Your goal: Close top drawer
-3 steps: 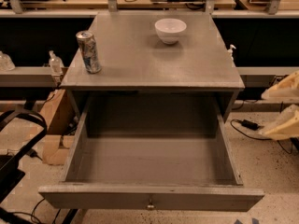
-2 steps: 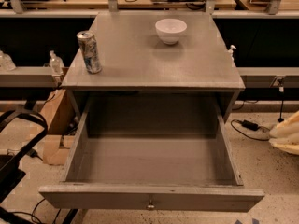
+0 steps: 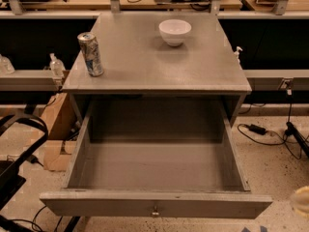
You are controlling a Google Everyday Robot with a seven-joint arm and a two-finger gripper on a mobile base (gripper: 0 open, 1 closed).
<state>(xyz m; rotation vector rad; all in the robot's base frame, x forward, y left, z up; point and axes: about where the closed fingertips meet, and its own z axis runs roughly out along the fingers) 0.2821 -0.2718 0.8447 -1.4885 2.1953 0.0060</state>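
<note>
The top drawer [image 3: 96, 204] of a grey wooden cabinet [image 3: 145, 66] stands pulled far out toward me. Its inside is bare. Its flat front panel has one small metal knob [image 3: 155, 210] at the centre, near the bottom of the view. Of my gripper [image 3: 301, 202] only a pale blurred part shows at the lower right edge. It is to the right of the drawer's front corner and apart from it.
A drink can [image 3: 91, 53] stands at the cabinet top's left edge and a white bowl [image 3: 175, 32] at its back. A cardboard box [image 3: 54, 124] and a black frame [image 3: 17, 149] are on the left. Cables [image 3: 260, 129] lie on the floor at the right.
My gripper has moved down along the right edge, from beside the cabinet top to the lower right corner, and is now mostly out of view. The drawer has not moved.
</note>
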